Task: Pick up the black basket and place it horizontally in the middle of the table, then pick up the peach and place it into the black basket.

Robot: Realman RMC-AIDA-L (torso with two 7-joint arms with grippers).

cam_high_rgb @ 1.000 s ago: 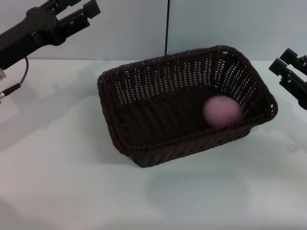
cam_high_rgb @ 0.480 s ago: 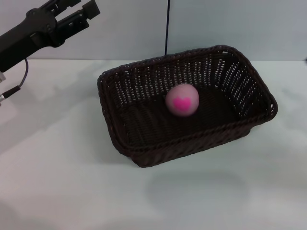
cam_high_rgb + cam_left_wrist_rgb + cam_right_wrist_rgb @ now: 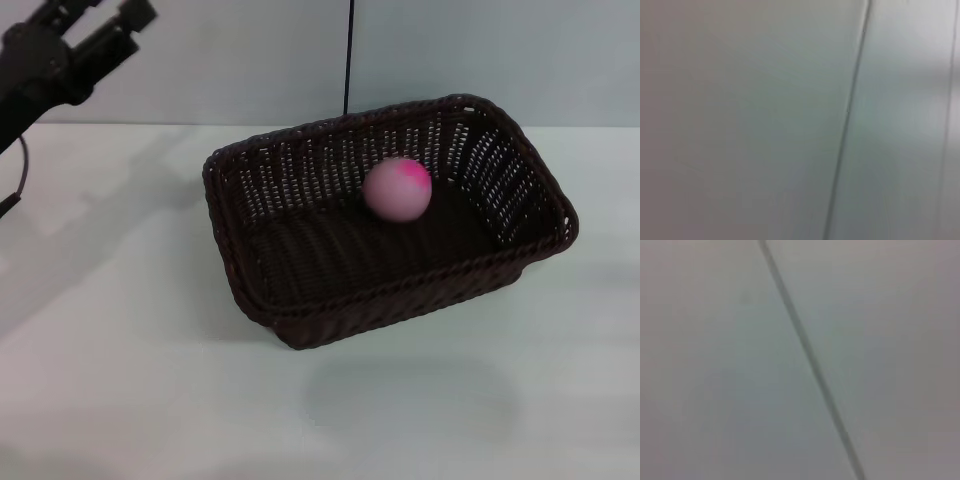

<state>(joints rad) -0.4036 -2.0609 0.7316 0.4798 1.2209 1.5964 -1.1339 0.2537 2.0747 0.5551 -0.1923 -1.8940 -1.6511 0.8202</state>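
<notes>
Peach (image 3: pixel 397 188) has rolled back inside the basket (image 3: pixel 300 165), so the task looks done; left gripper (image 3: pixel 92 25), fingers apart, pulls away.

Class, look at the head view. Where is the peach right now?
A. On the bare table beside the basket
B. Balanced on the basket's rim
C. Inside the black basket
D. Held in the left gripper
C: the peach lies inside the black basket, ringed by its walls.
</notes>
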